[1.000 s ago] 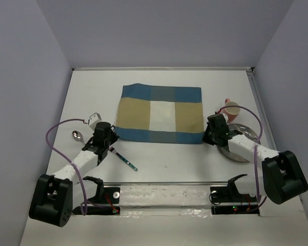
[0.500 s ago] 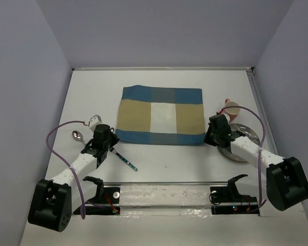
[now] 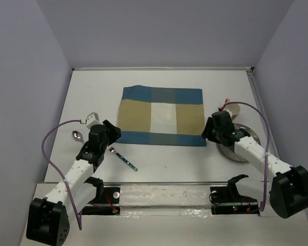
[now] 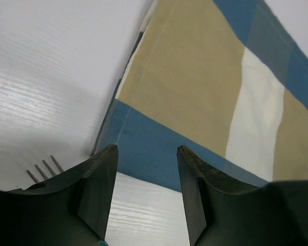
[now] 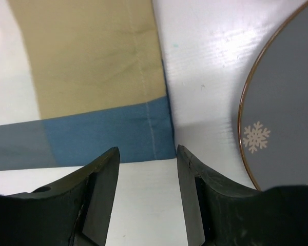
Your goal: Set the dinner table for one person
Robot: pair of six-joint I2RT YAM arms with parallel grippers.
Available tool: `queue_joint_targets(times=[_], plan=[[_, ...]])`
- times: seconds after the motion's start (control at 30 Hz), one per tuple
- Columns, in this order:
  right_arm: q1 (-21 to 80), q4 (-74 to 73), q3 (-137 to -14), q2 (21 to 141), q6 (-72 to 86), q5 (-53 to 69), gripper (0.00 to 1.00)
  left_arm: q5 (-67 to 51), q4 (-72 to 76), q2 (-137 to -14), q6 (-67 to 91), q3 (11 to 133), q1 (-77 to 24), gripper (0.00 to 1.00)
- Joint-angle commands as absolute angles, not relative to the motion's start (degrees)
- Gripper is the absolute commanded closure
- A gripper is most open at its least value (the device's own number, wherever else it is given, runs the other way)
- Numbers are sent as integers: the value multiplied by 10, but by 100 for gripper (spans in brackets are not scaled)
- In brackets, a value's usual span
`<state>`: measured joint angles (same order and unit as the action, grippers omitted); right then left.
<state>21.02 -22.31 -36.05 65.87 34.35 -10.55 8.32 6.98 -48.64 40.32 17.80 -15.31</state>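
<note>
The dinner table (image 3: pixel 164 156) is a white tabletop. A blue, tan and white checked placemat (image 3: pixel 161 115) lies flat at its middle. My left gripper (image 3: pixel 113 131) hovers open over the mat's near left corner (image 4: pixel 123 138), with nothing between its fingers (image 4: pixel 146 154). My right gripper (image 3: pixel 208 132) hovers open just short of the near right corner (image 5: pixel 161 138), also holding nothing (image 5: pixel 148 152). A grey snowflake plate (image 5: pixel 282 118) lies right of the mat, partly under the right arm (image 3: pixel 249 134). Behind it a pink cup (image 3: pixel 232 108) stands.
A teal-handled fork (image 3: pixel 122 158) lies near the left gripper, its tines (image 4: pixel 43 169) showing in the left wrist view. Farther left lies a spoon (image 3: pixel 76 135). A metal rail (image 3: pixel 164 183) runs along the near edge. Walls enclose the table on three sides.
Both grippers were shut at the placemat's near corners and have opened and let go. Both wrists have drawn back slightly from the mat, which now lies flat.
</note>
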Motion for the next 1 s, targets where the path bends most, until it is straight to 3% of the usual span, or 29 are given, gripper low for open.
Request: queue_joint_targets(times=[0.0,0.1,0.4,0.6,0.67,0.77,0.8,0.83,0.9,0.97], plan=[[211,-247,-424,610,311,-123,46,55,64,-439,382,246,-153,40],[205,-273,-475,605,287,-170,48,3,53,-428,348,316,-153,39],[95,-313,-624,653,222,-221,51,-149,1,-418,186,422,-154,23],[77,-298,-706,731,167,-16,52,-79,-17,-409,137,399,-193,16],[105,-287,-712,754,162,-4,53,-46,-25,-417,138,405,-197,16],[120,-263,-698,754,162,22,66,-31,-31,-432,147,403,-197,19],[120,-252,-692,749,162,12,73,-39,-29,-438,149,403,-196,20],[120,-251,-683,745,162,-9,87,-42,-26,-449,151,406,-196,21],[115,-267,-687,747,151,-100,88,-64,-23,-463,160,411,-190,23],[101,-289,-712,765,150,-145,84,-92,-8,-476,169,412,-181,24]])
